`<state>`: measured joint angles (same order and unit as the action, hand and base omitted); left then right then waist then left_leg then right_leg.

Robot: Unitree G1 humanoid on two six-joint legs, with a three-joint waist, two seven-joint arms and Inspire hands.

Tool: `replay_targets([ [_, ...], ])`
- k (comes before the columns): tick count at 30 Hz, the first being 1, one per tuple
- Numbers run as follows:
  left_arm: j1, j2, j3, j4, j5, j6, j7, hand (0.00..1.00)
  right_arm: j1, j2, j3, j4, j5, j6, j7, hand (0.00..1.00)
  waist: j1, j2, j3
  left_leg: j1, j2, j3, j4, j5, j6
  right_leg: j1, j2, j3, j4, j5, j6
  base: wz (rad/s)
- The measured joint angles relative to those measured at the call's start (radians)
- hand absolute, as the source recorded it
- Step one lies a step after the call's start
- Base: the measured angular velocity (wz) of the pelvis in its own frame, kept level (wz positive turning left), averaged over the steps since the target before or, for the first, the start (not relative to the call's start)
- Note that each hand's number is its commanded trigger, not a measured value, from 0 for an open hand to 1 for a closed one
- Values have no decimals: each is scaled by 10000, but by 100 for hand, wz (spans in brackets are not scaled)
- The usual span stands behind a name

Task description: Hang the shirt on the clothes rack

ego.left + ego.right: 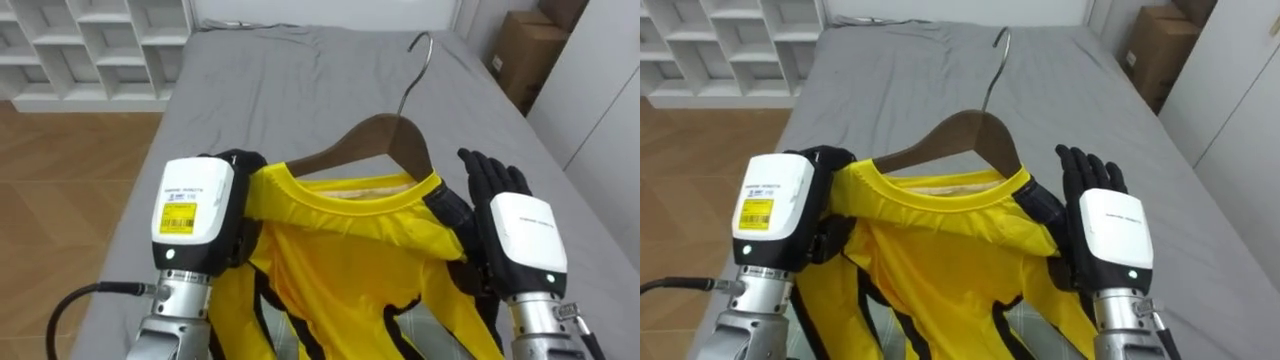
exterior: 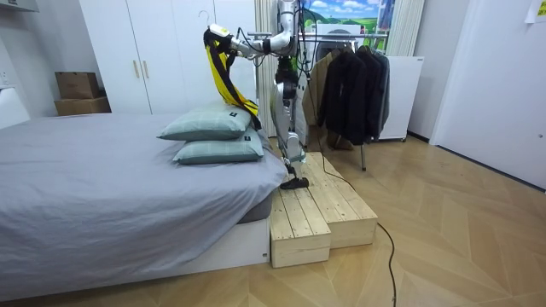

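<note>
**A:** Where is the robot standing?

**B:** On the pale wooden plank platform (image 2: pixel 316 213) at the foot end of the wide grey-sheeted bed (image 2: pixel 102 179). It faces out over the mattress with both arms raised. The metal clothes rail hung with dark coats (image 2: pixel 350 81) is behind it, toward the room view's right.

**A:** And the garment?

**B:** The yellow shirt with black stripes (image 1: pixel 340 250) is held in the air above the bed, between the two hands. Its collar sits on the brown wooden hanger (image 1: pixel 380 140), whose ends seem to run under the cloth at the shoulders.

**A:** What are the hands doing?

**B:** The left hand (image 1: pixel 200 210) has its dark fingers curled into one shoulder of the shirt. The right hand (image 1: pixel 520 235) stands at the other shoulder with its fingers straight and pointing up and its thumb laid against the yellow cloth. I can't tell whether the thumb nips anything.

**A:** So which step is this?

**B:** I'd judge that dressing the hanger is done or nearly done, and carrying it to the rail comes next. That calls for a turn away from the bed. Then the thin metal hook (image 1: pixel 420 45), which stands free at the top, has to be lifted over the bar. The right side looks loosely held, so the shirt might slip there.
</note>
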<state>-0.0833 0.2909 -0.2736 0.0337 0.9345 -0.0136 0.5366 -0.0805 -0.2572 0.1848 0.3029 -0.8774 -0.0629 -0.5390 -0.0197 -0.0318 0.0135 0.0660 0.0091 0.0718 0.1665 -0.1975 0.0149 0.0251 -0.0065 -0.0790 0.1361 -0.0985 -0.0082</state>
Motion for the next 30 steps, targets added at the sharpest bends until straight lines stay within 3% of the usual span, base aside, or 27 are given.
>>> replay_targets([
  [8,0,-85,-56,0,-6,142,-27,100,-79,57,128,14,254,299,57,0,-41,59,-21,-9,49,26,13,4,7,-20,108,-60,-7,-19,20,-3],
  [13,6,-168,-227,-3,-4,340,-27,100,-85,64,114,260,308,438,-62,0,-62,242,-137,30,75,19,20,20,33,13,140,-61,36,-7,-1,0],
  [23,55,-163,-258,-1,6,421,-30,100,-72,338,13,853,372,434,-409,0,-91,244,-127,174,52,-44,15,26,51,247,119,-105,12,-7,-7,1],
  [30,128,-125,-252,-2,223,502,-127,100,-22,318,157,967,457,438,125,0,-41,255,-126,164,56,-57,-18,23,53,227,135,-127,-17,-7,-6,0],
])
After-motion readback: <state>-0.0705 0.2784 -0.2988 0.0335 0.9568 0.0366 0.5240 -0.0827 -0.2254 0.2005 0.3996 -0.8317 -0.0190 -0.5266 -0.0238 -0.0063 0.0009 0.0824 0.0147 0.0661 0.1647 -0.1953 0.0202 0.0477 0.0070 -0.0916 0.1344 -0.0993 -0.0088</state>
